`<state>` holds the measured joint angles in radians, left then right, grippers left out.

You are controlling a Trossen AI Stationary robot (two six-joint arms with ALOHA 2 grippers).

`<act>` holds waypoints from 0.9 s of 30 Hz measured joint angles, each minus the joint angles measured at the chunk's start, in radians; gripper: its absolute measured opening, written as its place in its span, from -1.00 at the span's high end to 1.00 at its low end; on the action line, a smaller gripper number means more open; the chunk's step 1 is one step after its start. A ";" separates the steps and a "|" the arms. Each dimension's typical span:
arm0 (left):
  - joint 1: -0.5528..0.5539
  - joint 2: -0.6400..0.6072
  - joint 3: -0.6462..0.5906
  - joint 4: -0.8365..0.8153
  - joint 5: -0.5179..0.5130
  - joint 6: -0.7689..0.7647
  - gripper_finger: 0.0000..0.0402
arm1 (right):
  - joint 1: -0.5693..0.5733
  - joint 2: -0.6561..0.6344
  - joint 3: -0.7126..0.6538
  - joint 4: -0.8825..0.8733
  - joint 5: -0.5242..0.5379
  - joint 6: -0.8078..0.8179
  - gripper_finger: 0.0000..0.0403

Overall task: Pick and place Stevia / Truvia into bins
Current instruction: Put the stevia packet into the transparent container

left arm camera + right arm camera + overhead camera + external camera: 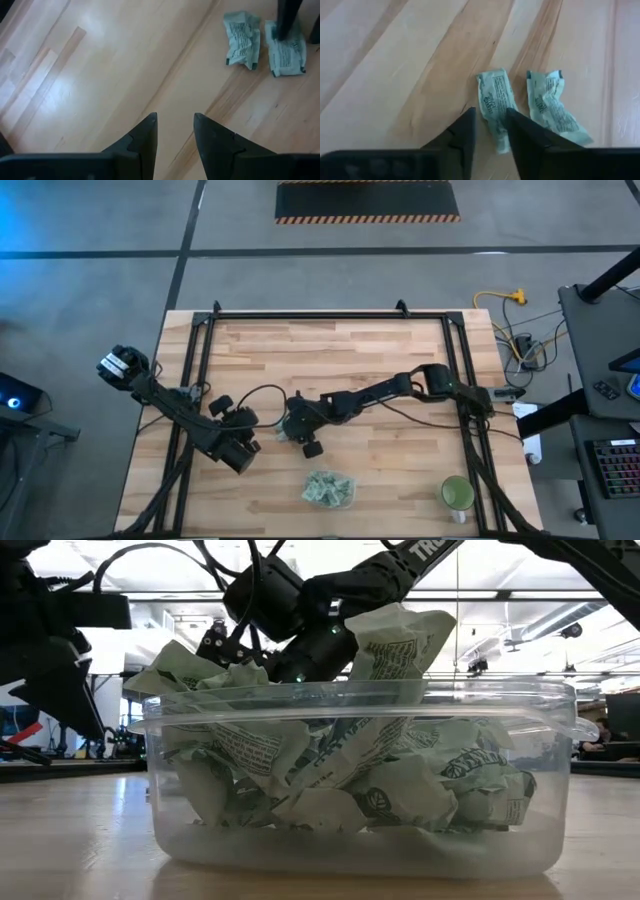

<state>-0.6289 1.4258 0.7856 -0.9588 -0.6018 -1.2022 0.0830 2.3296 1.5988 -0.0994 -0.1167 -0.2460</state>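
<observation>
R gripper [490,127] astride sachet [495,102]; low view: full tub [360,840]

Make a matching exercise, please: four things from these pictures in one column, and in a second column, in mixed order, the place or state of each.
Things:
1. clear tub
2. green cup
3. right gripper
4. left gripper

Places or states:
A. over bare wood, holding nothing
B. a pale green sachet shows between its fingertips, a second one lies beside
C. full of crumpled sachets
D. near the table's front right corner

Pairs: 1-C, 2-D, 3-B, 4-A
</observation>
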 joint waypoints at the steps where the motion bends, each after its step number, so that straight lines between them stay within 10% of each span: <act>1: 0.000 0.000 0.000 0.000 0.000 0.000 0.44 | 0.000 0.000 0.000 -0.008 0.000 0.001 0.54; 7: 0.000 0.000 0.000 0.017 0.000 0.000 0.44 | 0.000 -0.007 0.001 -0.053 0.004 0.019 0.92; 27: 0.000 0.014 -0.003 0.094 0.008 0.003 0.44 | 0.077 -0.259 -0.005 -0.527 0.201 0.081 0.96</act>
<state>-0.6289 1.4395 0.7826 -0.8649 -0.5937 -1.1989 0.1600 2.0705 1.5938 -0.6260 0.0847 -0.1655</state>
